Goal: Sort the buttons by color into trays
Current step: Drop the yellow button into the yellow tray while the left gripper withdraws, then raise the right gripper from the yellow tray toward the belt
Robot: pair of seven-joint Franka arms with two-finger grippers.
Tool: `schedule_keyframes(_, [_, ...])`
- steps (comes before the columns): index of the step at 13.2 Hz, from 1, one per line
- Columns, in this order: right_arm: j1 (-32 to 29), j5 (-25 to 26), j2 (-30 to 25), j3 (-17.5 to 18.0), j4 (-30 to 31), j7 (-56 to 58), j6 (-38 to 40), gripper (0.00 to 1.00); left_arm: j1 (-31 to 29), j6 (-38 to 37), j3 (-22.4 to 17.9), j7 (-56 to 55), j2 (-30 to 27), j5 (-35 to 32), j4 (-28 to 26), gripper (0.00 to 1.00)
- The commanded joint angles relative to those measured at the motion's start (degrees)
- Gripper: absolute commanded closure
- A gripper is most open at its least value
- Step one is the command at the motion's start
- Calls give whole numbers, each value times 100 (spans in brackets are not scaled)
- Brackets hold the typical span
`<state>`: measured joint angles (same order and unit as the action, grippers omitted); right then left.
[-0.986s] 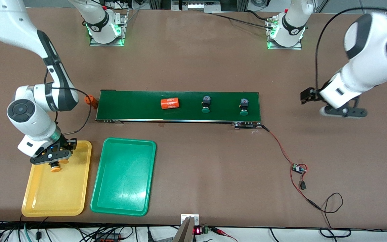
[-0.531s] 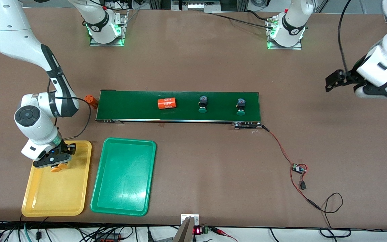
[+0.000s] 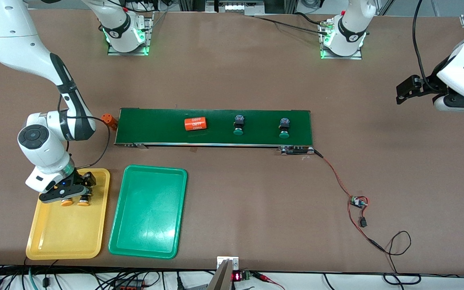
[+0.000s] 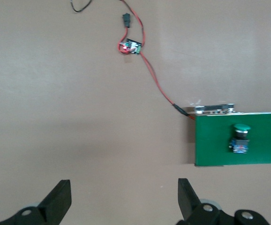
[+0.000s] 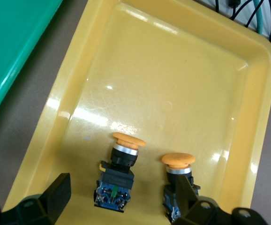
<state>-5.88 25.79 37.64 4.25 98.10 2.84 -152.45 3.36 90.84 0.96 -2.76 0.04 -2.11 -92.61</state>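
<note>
At the bottom of the front view, nearest the camera, two trays lie side by side at the right arm's end of the table: the yellow tray [image 3: 54, 237] at the table's end and the green tray [image 3: 147, 225] just beside it, toward the middle. The green tray holds nothing.

The right gripper [image 3: 70, 194] hangs low over the part of the yellow tray farther from the camera. Its fingers are spread apart and grip nothing. In the right wrist view, two buttons lie on their sides on the tray floor under it. The first yellow button [image 5: 121, 164] lies in the gap between the fingers. The second yellow button [image 5: 177, 176] lies right by one finger, which hides part of it.

Across the middle of the frame runs the conveyor belt [image 3: 155, 127]. On it lie an orange cylinder [image 3: 195, 124] and, toward the left arm's end, the first green button [image 3: 238, 125] and the second green button [image 3: 284, 128], well apart. A smaller orange piece [image 3: 109, 120] sits on the table at the belt's end toward the right arm. A red wire [image 3: 336, 177] runs from the belt's other end to a small circuit board [image 3: 359, 201] nearer the camera.

The left gripper [image 4: 124, 194] waits over bare table at the left arm's end, its fingers wide apart and empty.

At the frame's top edge stand the arm bases [image 3: 127, 36].
</note>
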Motion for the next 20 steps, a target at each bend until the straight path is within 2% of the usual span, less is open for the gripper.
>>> schedule_keyframes(1, [244,-13,-502,-21,51,-229,818,0,51,-154,-35,118,67,-166,226,0])
schedule_keyframes(4, [526,-117,-1161,41,210,-767,1891,0,42,-189,-70,162,67,-166,234,0])
schedule_keyframes(7, [1009,-1810,-1916,23,219,-820,3226,0,42,-207,-79,180,67,-166,226,0])
schedule_keyframes(9, [1124,-2374,-2312,23,314,-907,3581,0,42,-242,-87,180,67,-166,234,0])
schedule_keyframes(12, [1334,-2965,-2963,111,1051,-1407,3486,0,33,-251,-96,180,67,-166,226,0])
schedule_keyframes(13, [1370,-2966,-3217,268,1306,-1853,3433,0,33,-286,-96,180,67,-158,226,0])
schedule_keyframes(16, [1335,-2957,-3675,1058,1782,-2944,3398,0,25,-330,-96,180,67,-158,226,0])
schedule_keyframes(20, [1335,-2834,-3712,1981,2204,-4386,2828,0,33,-339,-96,180,67,-149,234,0])
